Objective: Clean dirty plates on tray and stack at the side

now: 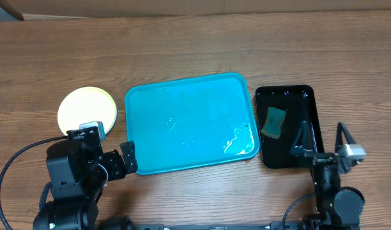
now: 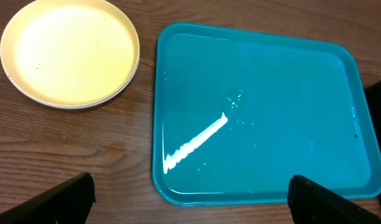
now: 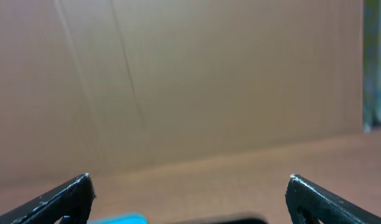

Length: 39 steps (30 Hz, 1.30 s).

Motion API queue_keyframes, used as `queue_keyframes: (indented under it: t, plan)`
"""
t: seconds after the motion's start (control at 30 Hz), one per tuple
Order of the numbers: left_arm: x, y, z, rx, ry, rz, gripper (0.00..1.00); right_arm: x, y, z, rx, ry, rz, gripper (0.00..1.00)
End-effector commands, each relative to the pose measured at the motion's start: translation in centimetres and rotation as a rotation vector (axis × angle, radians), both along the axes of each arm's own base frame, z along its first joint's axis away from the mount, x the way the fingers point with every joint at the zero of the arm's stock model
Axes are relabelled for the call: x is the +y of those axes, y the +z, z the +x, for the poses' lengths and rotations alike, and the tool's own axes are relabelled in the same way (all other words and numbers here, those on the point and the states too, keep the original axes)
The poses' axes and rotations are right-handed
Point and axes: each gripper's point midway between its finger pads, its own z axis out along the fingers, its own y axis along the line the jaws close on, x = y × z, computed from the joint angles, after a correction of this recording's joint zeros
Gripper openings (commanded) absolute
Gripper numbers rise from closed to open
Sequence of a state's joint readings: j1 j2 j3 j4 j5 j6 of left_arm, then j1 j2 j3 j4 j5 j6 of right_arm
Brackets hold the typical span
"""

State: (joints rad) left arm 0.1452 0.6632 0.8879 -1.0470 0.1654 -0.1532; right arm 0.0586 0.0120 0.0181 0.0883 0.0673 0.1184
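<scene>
A pale yellowish plate [image 1: 87, 108] lies on the table left of the turquoise tray [image 1: 183, 121]. In the left wrist view the plate [image 2: 69, 53] sits on top of a stack, with another plate's rim showing under it. The tray [image 2: 271, 124] holds no plates and has a wet sheen. My left gripper [image 1: 109, 152] is open and empty by the tray's front left corner, and in its own view the fingers [image 2: 190, 202] span the tray's front edge. My right gripper [image 1: 321, 137] is open and empty above the black tray's front right. Its fingers [image 3: 190, 199] point level at a cardboard wall.
A narrow black tray [image 1: 298, 102] stands right of the turquoise tray with a green sponge [image 1: 273, 121] in it. Bare wooden table lies behind both trays. A cardboard wall [image 3: 190, 81] runs along the far edge.
</scene>
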Motion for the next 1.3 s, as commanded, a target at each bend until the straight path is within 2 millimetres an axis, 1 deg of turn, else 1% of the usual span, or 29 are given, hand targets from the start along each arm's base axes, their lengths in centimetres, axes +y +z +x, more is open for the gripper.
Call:
queue_keyframes:
  t: [0.0,0.13,0.17,1.27]
  plan:
    - [-0.2,0.0,0.0,-0.003,-0.014,-0.002,1.00,0.7,-1.1,0.1,0.030,0.033,-0.084,1.00]
    - [-0.2,0.0,0.0,-0.003,-0.014,-0.002,1.00,1.0,-4.6,0.2,0.173,0.063,-0.108,1.00]
    - [-0.2,0.0,0.0,-0.002,-0.014,-0.002,1.00,1.0,-4.4,0.2,0.165,0.063,-0.107,1.00]
    - [-0.2,0.0,0.0,-0.003,-0.014,-0.002,1.00,1.0,-4.5,0.2,0.167,0.063,-0.107,1.00]
